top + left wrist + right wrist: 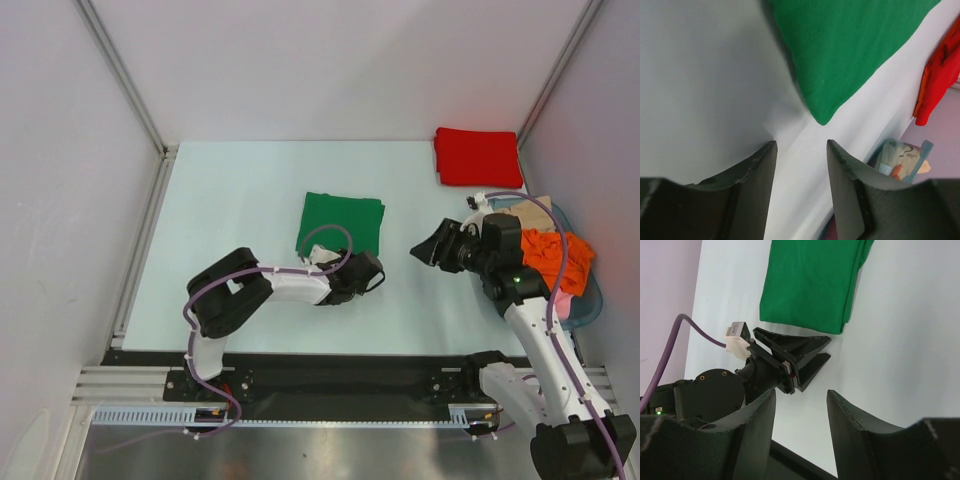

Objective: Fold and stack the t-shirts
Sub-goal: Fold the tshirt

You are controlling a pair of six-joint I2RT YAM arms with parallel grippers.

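Observation:
A bright green t-shirt (340, 222) lies folded flat in the middle of the table; it also shows in the left wrist view (850, 45) and the right wrist view (810, 285). A red t-shirt (477, 156) lies folded at the far right, also in the left wrist view (940, 80). My left gripper (375, 269) is open and empty just off the green shirt's near right corner, low over the table (800, 145). My right gripper (420, 249) is open and empty, to the right of the green shirt, pointing at the left gripper (801, 392).
A blue bin (592, 298) at the right edge holds orange (553, 252), beige (530, 212) and pink garments. White walls with metal rails close in the table on the left, back and right. The black rail with the arm bases runs along the near edge.

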